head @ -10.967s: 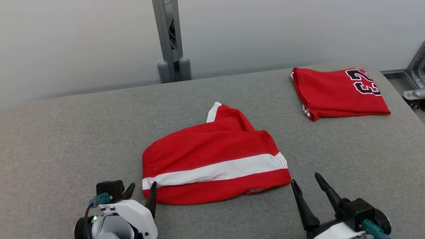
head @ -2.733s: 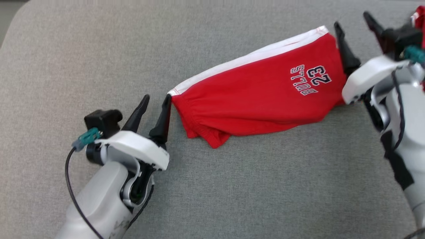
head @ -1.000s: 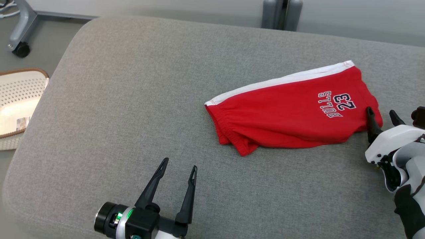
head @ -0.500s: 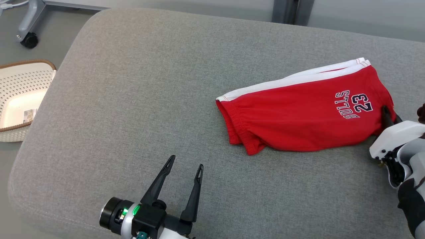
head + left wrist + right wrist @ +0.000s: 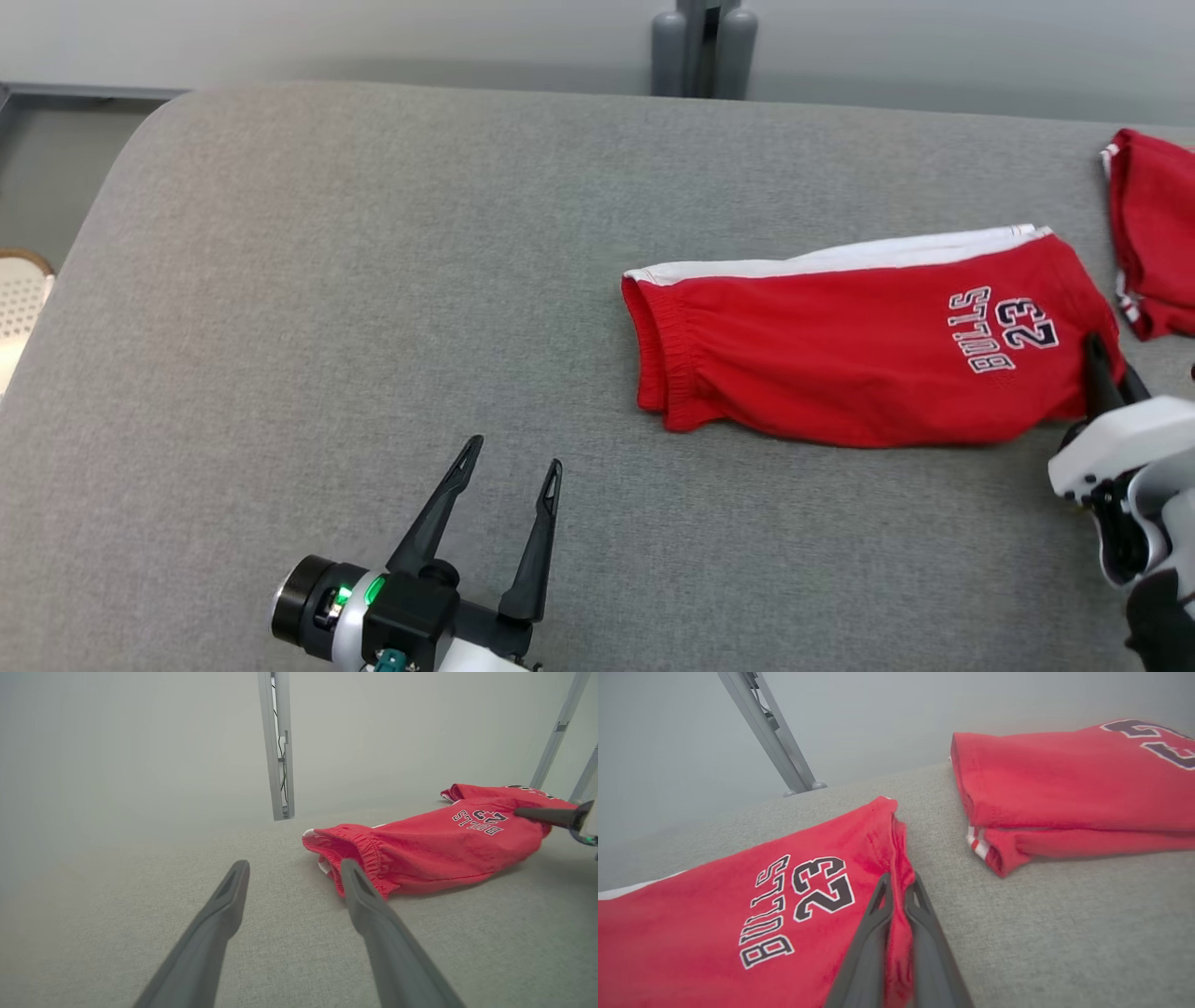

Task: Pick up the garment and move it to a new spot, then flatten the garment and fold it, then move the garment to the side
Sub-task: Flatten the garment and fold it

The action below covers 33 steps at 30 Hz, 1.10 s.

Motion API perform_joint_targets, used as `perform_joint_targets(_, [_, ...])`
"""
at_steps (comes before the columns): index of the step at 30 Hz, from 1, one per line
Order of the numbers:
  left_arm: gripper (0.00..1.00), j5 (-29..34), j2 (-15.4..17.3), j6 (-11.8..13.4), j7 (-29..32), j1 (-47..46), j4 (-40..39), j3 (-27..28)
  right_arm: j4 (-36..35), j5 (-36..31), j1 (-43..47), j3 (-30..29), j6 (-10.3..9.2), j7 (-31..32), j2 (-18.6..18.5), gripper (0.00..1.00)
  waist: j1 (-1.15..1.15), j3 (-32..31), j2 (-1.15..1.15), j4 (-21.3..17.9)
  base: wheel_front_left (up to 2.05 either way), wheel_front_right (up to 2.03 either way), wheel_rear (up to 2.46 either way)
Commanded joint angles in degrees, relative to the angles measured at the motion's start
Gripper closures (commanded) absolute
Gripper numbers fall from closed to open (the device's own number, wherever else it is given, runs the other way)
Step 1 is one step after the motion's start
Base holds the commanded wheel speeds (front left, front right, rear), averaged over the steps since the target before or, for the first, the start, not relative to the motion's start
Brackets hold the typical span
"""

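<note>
The garment [image 5: 840,364] is a pair of red shorts with a white side stripe and "BULLS 23" print. It lies folded on the grey padded table [image 5: 373,280], right of centre, waistband to the left. My right gripper [image 5: 1104,362] is shut on the garment's right hem; in the right wrist view its fingers [image 5: 899,884] pinch a fold of red cloth [image 5: 714,914]. My left gripper [image 5: 513,453] stands open near the front edge, apart from the waistband. The left wrist view shows that gripper [image 5: 294,865] with bare table between its fingers and the garment [image 5: 420,849] ahead on the right.
A folded red jersey [image 5: 1153,224] lies at the table's far right, close to the shorts' hem [image 5: 1064,788]. A grey metal post [image 5: 702,47] stands behind the table. A perforated white basket [image 5: 19,299] sits on the floor at the left.
My right gripper has shut on the garment's right hem; a second ago its fingers stood open around it. The head camera has swung right. The left gripper stays open.
</note>
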Motion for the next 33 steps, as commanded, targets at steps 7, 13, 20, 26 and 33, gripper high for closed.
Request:
perform_joint_targets(7, [0.00, -0.11, -0.09, -0.12, -0.22, 0.87, 0.91, 0.55, -3.16, -0.29, 5.86, -0.35, -0.02, -0.26, 0.42, 1.00, 0.00, -2.90, 0.00, -3.55, 0.00, 0.00, 0.00])
perform_joint_targets(13, [0.00, -0.38, -0.29, -0.62, -0.22, 1.02, 2.48, 0.07, -5.43, -1.95, 6.01, -0.07, -0.02, -0.25, 0.72, 1.00, 0.00, -4.86, 0.00, -4.00, 0.00, 0.00, 0.00])
perform_joint_targets(20, [0.00, -0.49, -0.39, -0.45, -0.22, 1.61, 3.25, 0.02, -10.28, -5.00, 5.72, 2.88, -0.02, -0.24, 2.77, 1.00, 0.00, -6.70, 0.00, -2.56, 0.00, 0.00, 0.00])
perform_joint_targets(26, [0.00, -0.63, -0.48, -0.52, -0.22, 2.01, 3.54, -0.17, -12.55, -6.11, 3.45, 7.70, -0.02, 0.98, 5.66, 1.00, 0.00, -7.69, 0.00, -1.11, 0.00, 0.00, 0.00])
perform_joint_targets(33, [0.00, -0.85, -0.54, -0.77, -0.22, 1.85, 4.08, -0.65, -12.25, -5.63, 0.05, 13.72, -0.02, 5.39, 8.54, 1.00, 0.00, -8.16, 0.00, 0.94, 0.00, 0.00, 0.00])
